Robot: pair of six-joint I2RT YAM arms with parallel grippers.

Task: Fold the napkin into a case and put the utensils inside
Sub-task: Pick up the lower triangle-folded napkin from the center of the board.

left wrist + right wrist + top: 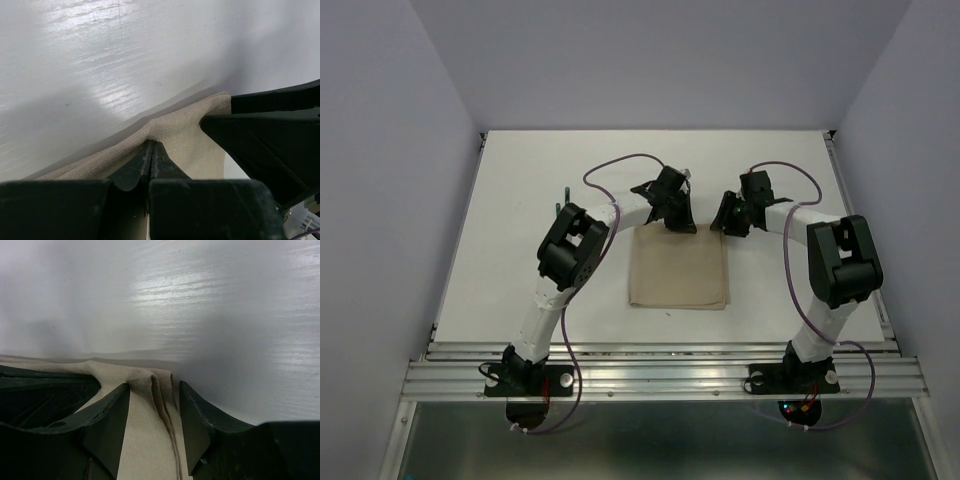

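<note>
The beige napkin (678, 270) lies folded as a flat rectangle in the middle of the table. My left gripper (676, 224) is at its far edge, a little right of centre. In the left wrist view this gripper (151, 146) is shut on a pinched-up ridge of the napkin (190, 130). My right gripper (724, 224) is at the far right corner. In the right wrist view it (154, 389) stands open astride the napkin's layered edge (150, 405), with a gap beside the right finger. The utensils (560, 206) show only as thin dark pieces left of the left arm.
The white table (520, 200) is enclosed by pale walls on three sides. A metal rail (660, 370) with both arm bases runs along the near edge. The right gripper's fingers (260, 135) sit close beside the left gripper.
</note>
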